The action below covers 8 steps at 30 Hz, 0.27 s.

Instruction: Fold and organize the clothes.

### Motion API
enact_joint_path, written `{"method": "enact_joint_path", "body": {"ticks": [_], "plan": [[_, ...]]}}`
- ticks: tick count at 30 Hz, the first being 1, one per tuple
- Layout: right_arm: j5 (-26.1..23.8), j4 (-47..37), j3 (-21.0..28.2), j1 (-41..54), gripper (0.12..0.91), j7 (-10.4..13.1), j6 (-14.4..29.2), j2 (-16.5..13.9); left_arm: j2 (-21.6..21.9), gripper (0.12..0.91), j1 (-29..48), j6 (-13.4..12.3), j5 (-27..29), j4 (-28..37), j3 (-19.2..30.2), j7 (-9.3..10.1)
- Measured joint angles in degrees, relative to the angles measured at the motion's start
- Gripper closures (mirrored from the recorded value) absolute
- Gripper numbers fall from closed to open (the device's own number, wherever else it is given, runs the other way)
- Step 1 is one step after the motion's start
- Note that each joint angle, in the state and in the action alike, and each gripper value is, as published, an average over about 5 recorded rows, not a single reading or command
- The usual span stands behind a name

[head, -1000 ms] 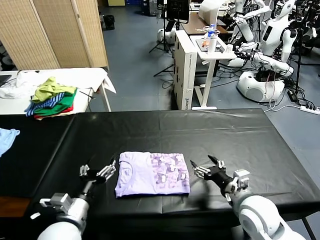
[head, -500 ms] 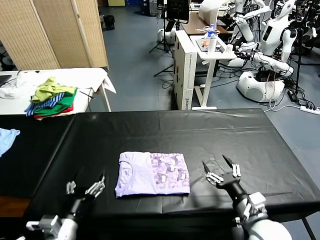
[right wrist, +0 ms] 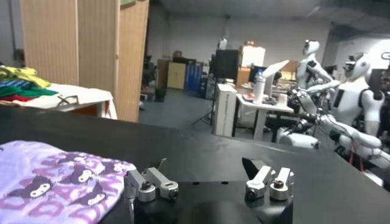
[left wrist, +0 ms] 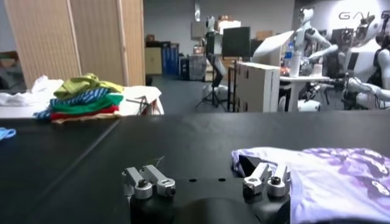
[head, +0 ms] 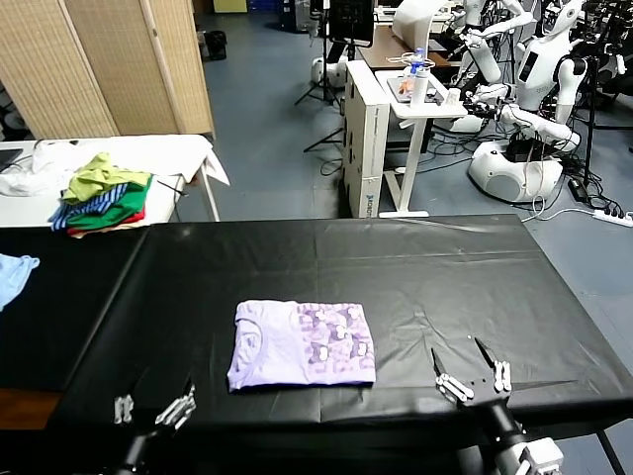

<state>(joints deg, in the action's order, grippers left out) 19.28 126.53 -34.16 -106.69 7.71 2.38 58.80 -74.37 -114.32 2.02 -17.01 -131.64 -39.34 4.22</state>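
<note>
Black table (head: 445, 267), folded T-shirt (head: 302, 343)

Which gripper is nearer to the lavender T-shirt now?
Left, slightly. The left gripper hangs open off the T-shirt's left front corner; the right gripper, also open, sits farther right.

Black-covered table (head: 445, 267) — a folded lavender T-shirt (head: 302, 343) lies flat near its front edge.

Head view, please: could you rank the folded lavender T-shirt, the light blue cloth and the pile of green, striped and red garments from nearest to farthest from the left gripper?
From the left gripper, open at the table's near edge:
1. Lavender T-shirt, table centre.
2. Light blue cloth, far left edge.
3. Garment pile, white side table behind.
</note>
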Motion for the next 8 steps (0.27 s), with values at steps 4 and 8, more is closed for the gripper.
{"method": "enact_joint_path", "body": {"ticks": [4,8], "plan": [[-0.02,0.12,-0.32,-1.33,0.118,-0.06,-0.01,0.1,-0.13,0.123,-0.42,0.05,0.0,-0.08,-0.13,-0.07],[-0.03,0.23,-0.37,-1.99,0.118,-0.07,-0.07,0.13,-0.23,0.123,-0.58,0.06,0.01,-0.02,-0.13,-0.1]]}}
